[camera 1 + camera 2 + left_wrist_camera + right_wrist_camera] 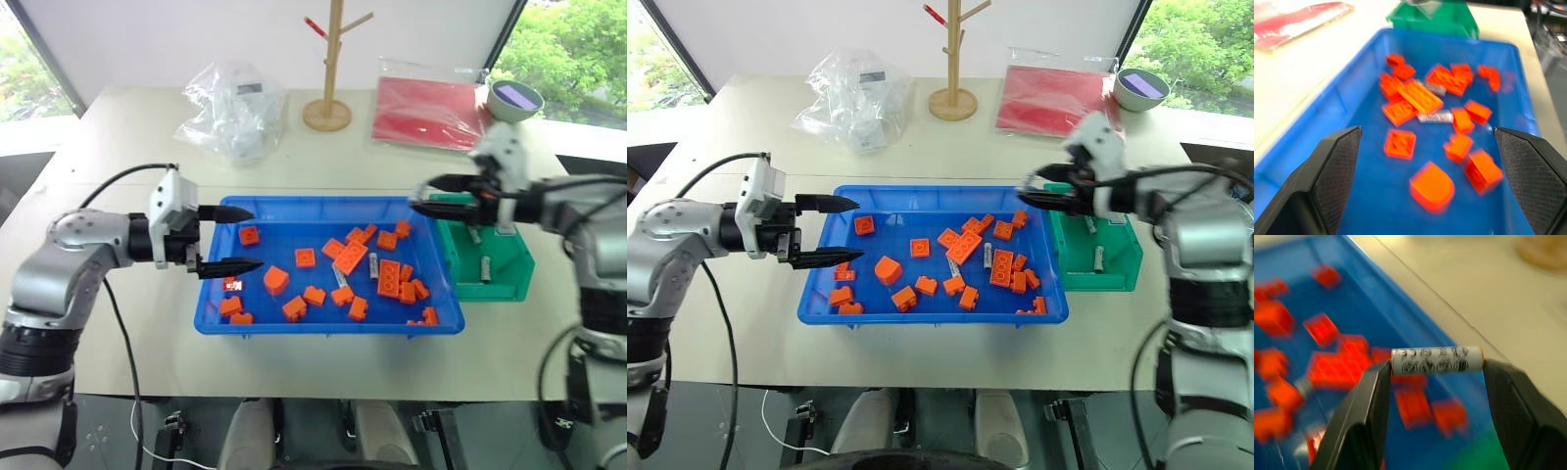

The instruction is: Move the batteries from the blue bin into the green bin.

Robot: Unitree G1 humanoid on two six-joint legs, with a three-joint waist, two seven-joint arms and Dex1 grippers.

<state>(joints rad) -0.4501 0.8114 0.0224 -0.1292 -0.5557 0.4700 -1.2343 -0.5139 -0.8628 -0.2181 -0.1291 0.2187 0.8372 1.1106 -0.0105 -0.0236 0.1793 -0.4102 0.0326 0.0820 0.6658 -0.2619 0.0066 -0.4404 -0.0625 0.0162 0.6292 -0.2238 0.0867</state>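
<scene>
Spanning right end effector [1436,363]: battery [1437,360]

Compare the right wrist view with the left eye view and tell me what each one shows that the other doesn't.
Right wrist view alone: a battery clamped end to end between the right pincer's fingers, its printed label readable. Left eye view alone: the left pincer open over the blue bin's near-left end, two batteries lying in the green bin, the wooden stand. Both: the blue bin with orange bricks.

Left hand [231,239] wide open (fingers level), right hand [1436,363] clamped endwise on a battery [1437,360].
</scene>
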